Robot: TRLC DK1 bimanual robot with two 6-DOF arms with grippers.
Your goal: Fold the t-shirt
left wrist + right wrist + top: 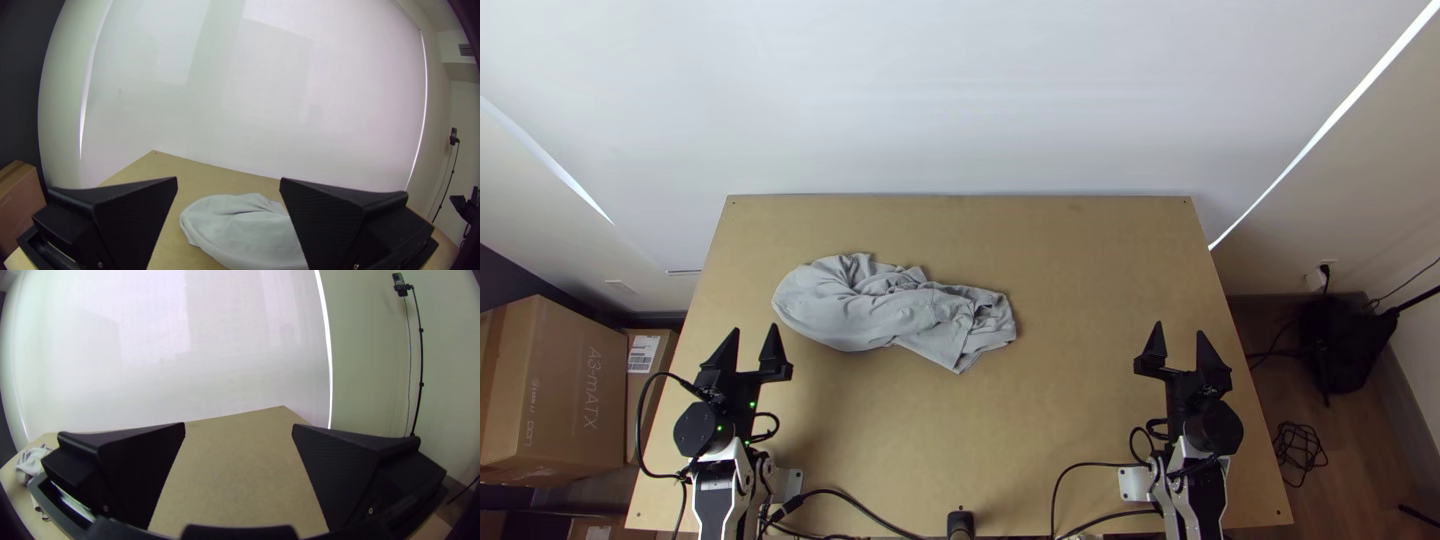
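Note:
A light grey t-shirt (880,310) lies bunched and wrinkled on the left half of the table, touched by neither gripper. My left gripper (753,340) stands open at the table's left side, nearer the front than the shirt's left end. In the left wrist view the shirt (245,227) shows beyond and between the spread fingers of that gripper (228,182). At the table's right side my right gripper (1177,335) is open, well away from the cloth. The right wrist view has the gripper (238,427) with bare wood between its fingers and part of the shirt (31,464) far off.
The wooden table (1090,270) has bare surface right of the shirt and in front of it. Cardboard boxes (555,390) stand on the floor at the left. Black cables (1055,500) run along the near edge, where a dark post (961,524) stands.

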